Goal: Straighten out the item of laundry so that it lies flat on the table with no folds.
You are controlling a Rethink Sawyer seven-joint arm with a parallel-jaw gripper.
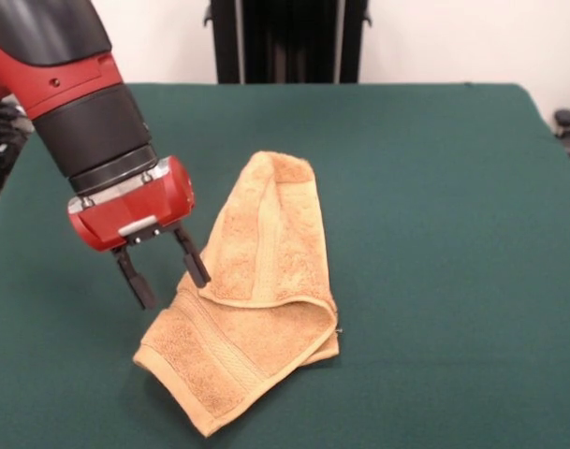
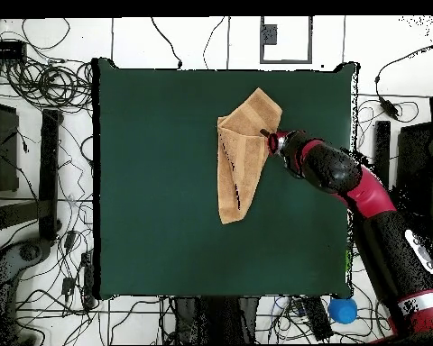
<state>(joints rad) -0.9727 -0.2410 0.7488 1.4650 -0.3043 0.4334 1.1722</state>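
Note:
The orange-tan towel (image 1: 256,290) lies folded over itself on the dark green table (image 1: 434,234), a long doubled strip running away from the camera with a wider flap at the near end. In the overhead view the towel (image 2: 239,155) sits right of the table's (image 2: 157,198) middle, toward the far side. My gripper (image 1: 163,278) hangs at the towel's left edge in the front view, fingers open and empty, one fingertip (image 1: 198,274) close against the folded edge. In the overhead view the gripper (image 2: 268,137) is at the towel's right edge.
The red and black arm (image 2: 364,194) reaches in from the lower right of the overhead view. Cables and stands lie on the floor around the table. A blue ball (image 2: 343,310) lies by the table's corner beside the robot's base.

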